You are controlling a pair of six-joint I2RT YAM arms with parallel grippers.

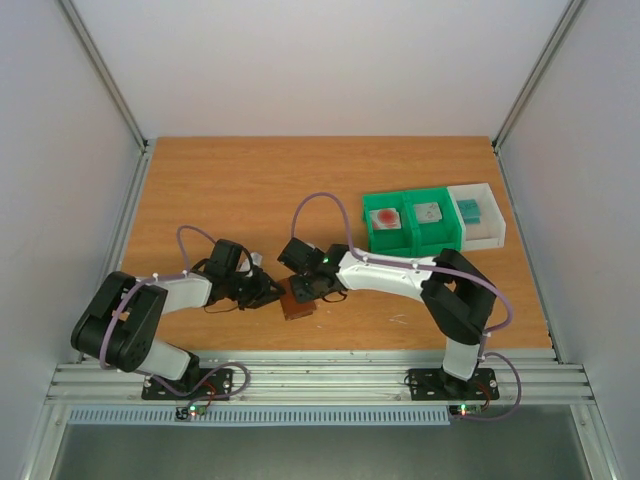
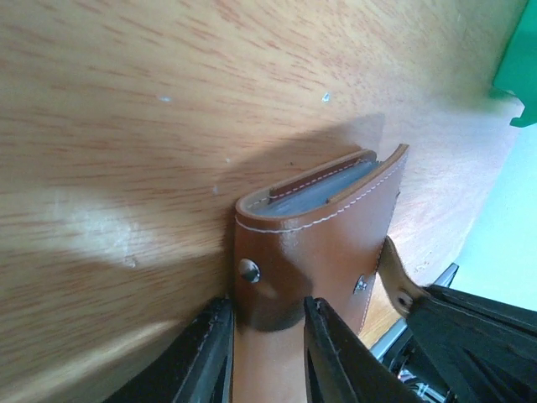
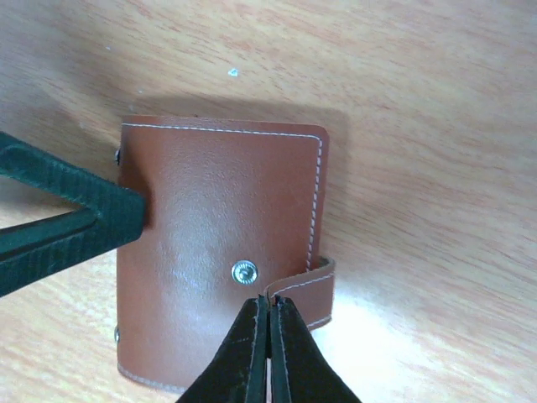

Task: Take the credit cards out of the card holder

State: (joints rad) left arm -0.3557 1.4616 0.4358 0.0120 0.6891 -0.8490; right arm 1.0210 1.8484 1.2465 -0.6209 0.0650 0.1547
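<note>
Between the two fingers of the left gripper (image 2: 267, 312) sits the one card holder (image 2: 323, 231), folded shut. The fingers stand partway closed, opening around the holder's near end. Just ahead of the right gripper (image 3: 268, 302) the same holder rests on the wooden table (image 3: 419, 101). This gripper's fingers are pressed fully together, with the free end of the closing tab (image 3: 306, 281) nipped at their tips, just beside one round snap stud (image 3: 243, 271). The two grippers meet at the holder from opposite sides. Well apart from both, farther out and to the right gripper's right, stand three bins: two green bins (image 1: 415, 240) and one white bin (image 1: 490, 236). Three cards lie in them, one apiece: a pinkish credit card (image 1: 386, 217) with a red blot in the green bin nearer the grippers, a grey credit card (image 1: 428, 212) in the next, and a teal credit card (image 1: 469, 209) in the white one
</note>
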